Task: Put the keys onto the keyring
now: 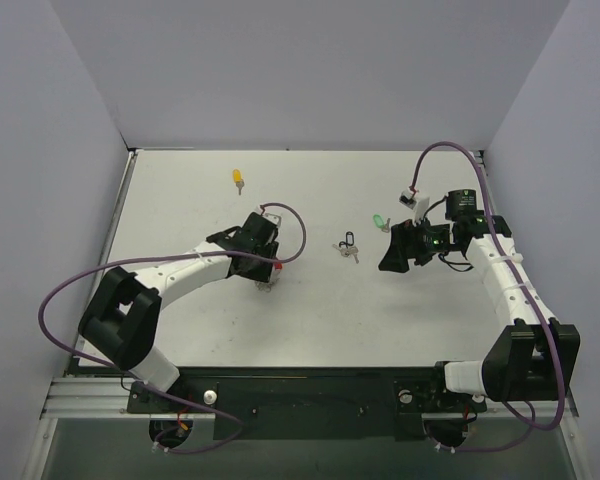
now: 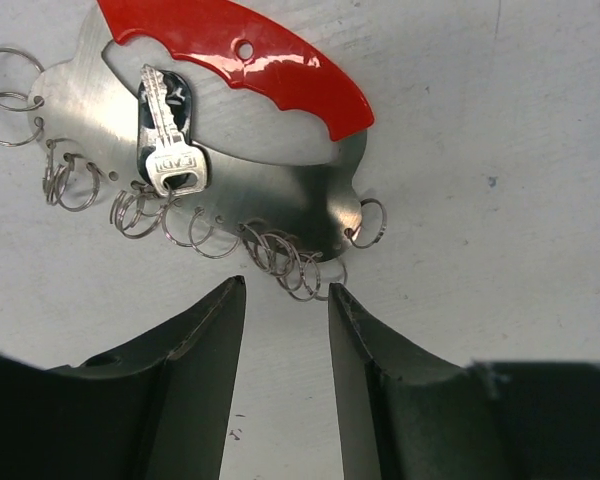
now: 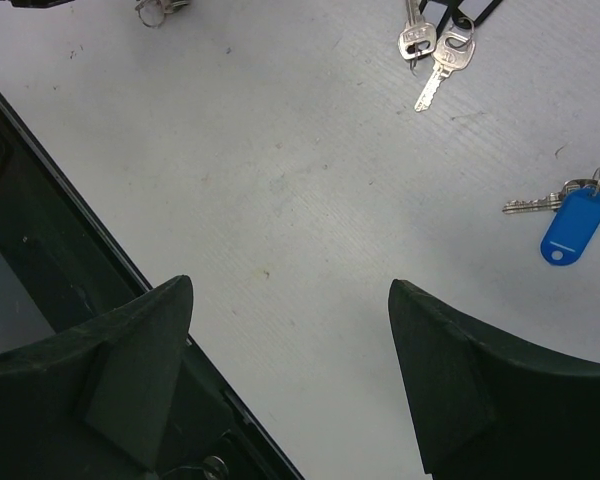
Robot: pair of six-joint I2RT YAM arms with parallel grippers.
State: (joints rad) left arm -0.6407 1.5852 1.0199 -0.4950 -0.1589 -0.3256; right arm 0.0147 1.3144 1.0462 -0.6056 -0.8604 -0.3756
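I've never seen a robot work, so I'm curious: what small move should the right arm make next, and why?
Probably slide the right fingers sideways until the blue key sits between them. They stand wide open over bare table, holding nothing, and that key lies off to one side. The keyring lies just past the left fingers.

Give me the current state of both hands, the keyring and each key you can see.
left hand: open, empty.
right hand: wide open, empty.
keyring: flat on the table; one silver key lies across it.
blue key: loose on table.
black-tagged keys: loose on table.
green key: loose on table.
yellow key: loose on table.
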